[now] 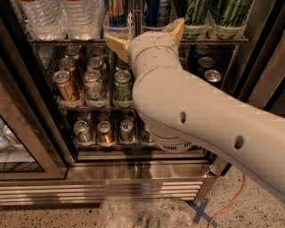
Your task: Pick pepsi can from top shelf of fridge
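The fridge (133, 178) stands with its door swung aside and its dark inside showing. Its top shelf (67, 41), a wire rack with clear holders, runs along the top of the view. A dark blue can with white marks, the pepsi can (156, 10), stands in a holder there, with its top cut off by the frame. My gripper (143, 30) is open at shelf height just in front of this can. One tan fingertip (116, 44) is left of the can and one is right of it. The wrist hides the can's base.
Water bottles (44, 15) stand at the left of the top shelf and tall green cans (229, 11) at the right. Short soda cans (95, 84) fill the racks below. The glass door (18, 147) hangs at the left. An orange cable (227, 202) and crumpled plastic (142, 213) lie on the floor.
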`<state>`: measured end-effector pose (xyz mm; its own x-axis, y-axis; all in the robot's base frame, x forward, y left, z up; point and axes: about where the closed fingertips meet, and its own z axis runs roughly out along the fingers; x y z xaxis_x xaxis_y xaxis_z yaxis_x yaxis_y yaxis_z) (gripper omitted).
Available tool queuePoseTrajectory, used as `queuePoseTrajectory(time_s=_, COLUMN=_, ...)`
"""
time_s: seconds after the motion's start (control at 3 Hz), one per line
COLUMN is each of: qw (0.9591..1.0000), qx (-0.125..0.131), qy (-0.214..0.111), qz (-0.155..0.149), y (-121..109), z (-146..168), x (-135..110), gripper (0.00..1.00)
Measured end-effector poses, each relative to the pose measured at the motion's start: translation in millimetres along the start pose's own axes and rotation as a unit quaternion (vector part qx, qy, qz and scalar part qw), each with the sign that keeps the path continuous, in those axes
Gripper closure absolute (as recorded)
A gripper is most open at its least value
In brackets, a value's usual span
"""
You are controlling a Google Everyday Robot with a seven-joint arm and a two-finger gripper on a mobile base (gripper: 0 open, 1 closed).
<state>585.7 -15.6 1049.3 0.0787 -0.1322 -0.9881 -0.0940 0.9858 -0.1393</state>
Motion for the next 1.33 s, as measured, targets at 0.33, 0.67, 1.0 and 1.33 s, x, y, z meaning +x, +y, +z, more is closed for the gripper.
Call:
queuePoseTrajectory(time_s=0.33, qw=0.9997, qx=0.021, qy=-0.013, qz=0.004, y=-7.1, z=3.4, x=-2.0, gripper=0.03)
queuePoseTrajectory(time_s=0.67, qw=0.9986, qx=0.047, qy=-0.024, qz=0.002, y=-20.4, z=4.3, x=-6.1, gripper=0.17)
queuePoseTrajectory(time_s=1.0, qw=0.9972, qx=0.065, qy=-0.035, qz=-0.008, y=-32.6, z=5.1, x=-12.9, gripper=0.19)
queuePoseTrajectory(time_s=1.33, qw=0.9968, qx=0.068, qy=-0.040, qz=-0.010, y=-36.1, z=6.7, x=-15.1, gripper=0.24)
